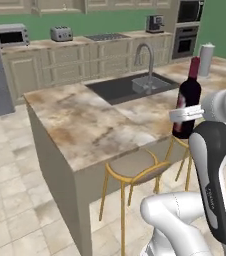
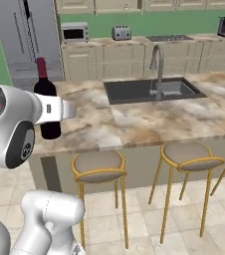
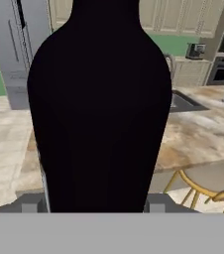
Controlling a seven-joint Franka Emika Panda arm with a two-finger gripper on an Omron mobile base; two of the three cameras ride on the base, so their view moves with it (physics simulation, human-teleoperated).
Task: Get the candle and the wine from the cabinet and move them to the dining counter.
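The wine (image 1: 190,92), a dark bottle with a red foil neck, stands upright over the front edge of the dining counter (image 1: 85,125). My gripper (image 1: 187,114) is shut on the bottle's body from the side. From the right base view the wine (image 2: 46,87) is near the counter's (image 2: 159,119) left front corner, with the gripper (image 2: 52,110) around its lower half. Whether its base touches the top I cannot tell. In the hand view the black bottle (image 3: 99,99) stands between my gripper's (image 3: 94,203) fingertips (image 3: 32,203). The candle is out of view.
A dark sink (image 1: 130,85) with a curved steel tap (image 1: 146,65) sits mid-counter, a white roll (image 1: 206,59) at its far right. Gold-framed stools (image 2: 98,167) (image 2: 191,154) stand under the front edge. A grey fridge (image 2: 27,40) is at the back left.
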